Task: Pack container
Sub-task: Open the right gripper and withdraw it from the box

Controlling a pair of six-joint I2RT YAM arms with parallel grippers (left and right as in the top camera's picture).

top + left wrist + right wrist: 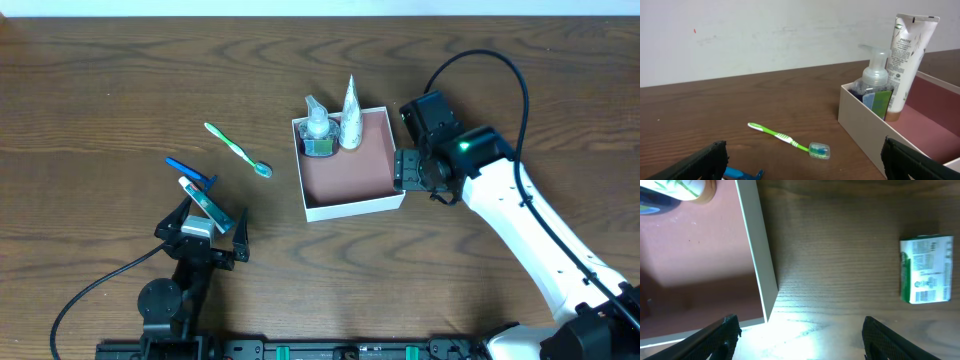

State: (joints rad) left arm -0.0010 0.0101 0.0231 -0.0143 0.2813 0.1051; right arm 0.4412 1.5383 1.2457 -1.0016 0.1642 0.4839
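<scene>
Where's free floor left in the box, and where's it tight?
Free: container floor from the front wall back to the pump bottle and tube, which crowd the far-left corner; also table between toothbrush and left wall. Tight: right wall, right end effector hangs open there.

the container [350, 172] has its far-left corner taken by a pump bottle [319, 130] and an upright tube [350, 118]; the rest of its floor is bare. beyond its right wall, bare wood, then a green-and-white box [926, 269]. a toothbrush [238, 150] lies well left.
</scene>
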